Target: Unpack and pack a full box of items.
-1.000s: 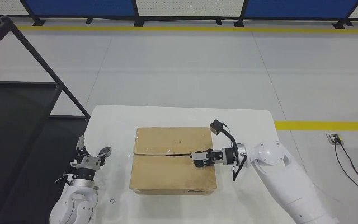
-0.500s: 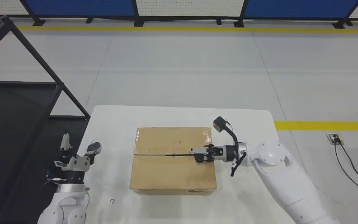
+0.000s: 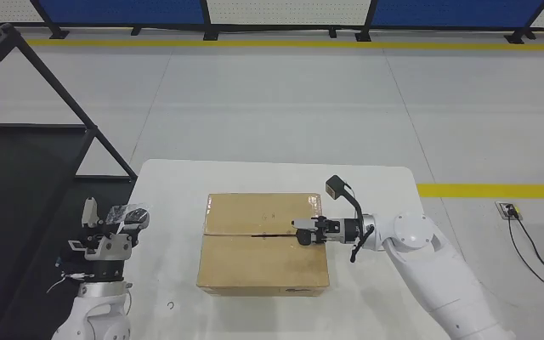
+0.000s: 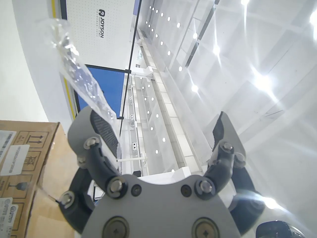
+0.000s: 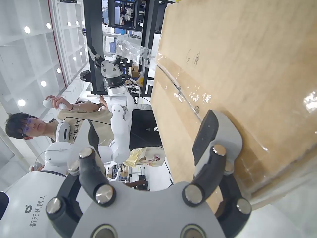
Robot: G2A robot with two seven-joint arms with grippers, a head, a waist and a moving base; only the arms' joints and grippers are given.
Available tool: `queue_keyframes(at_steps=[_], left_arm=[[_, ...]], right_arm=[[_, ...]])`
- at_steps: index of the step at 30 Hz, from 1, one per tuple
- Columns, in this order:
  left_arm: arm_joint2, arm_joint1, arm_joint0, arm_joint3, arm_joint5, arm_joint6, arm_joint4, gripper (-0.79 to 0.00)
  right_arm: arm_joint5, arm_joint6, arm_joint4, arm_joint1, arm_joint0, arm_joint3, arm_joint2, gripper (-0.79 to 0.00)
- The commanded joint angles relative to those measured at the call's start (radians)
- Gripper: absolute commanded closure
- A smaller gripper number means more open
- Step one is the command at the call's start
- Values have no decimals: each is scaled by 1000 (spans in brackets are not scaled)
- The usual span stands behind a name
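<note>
Right fingers [image 5: 215,134] apart over box [image 3: 255,259] seam

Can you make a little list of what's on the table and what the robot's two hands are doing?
Table: white rectangular table
Box: brown cardboard box, flaps closed, mid-table
Right gripper: open, at the box's centre seam
Left gripper: open, held up beside the box
Strip: crinkly clear plastic strip, stuck to the left gripper

Surroundings: white table [image 3: 170,183], grey floor [image 3: 272,102].
Black frame [image 3: 51,81] is seen left of the table; yellow line [image 3: 255,42] is laid beside blue panels [image 3: 119,10].
</note>
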Motion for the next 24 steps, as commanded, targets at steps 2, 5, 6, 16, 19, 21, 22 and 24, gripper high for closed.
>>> queue_keyframes(at_steps=[2,5,6,16,19,21,22,24], left_arm=[[14,-1,0,-20,-1,2,26,-785],[33,-3,1,-44,-4,7,55,-785],[39,-4,2,-52,-8,12,69,-785],[152,-14,7,-126,-35,51,240,-785],[197,-18,1,-142,-34,74,295,-785],[225,-21,-4,-148,-28,83,329,-785],[240,-22,-7,-150,-25,84,345,-785],[269,-24,-12,-151,-15,89,378,-785]], right_arm=[[-3,1,2,0,0,4,1,-785],[-4,0,3,0,0,5,2,-785],[-4,0,4,0,-1,6,3,-785],[-4,-2,11,-2,2,17,5,-785],[-5,-2,13,-2,3,20,5,-785],[-3,-1,13,-3,4,22,4,-785],[-3,-2,14,-3,4,23,5,-785],[-3,-3,13,-3,5,25,5,-785]])
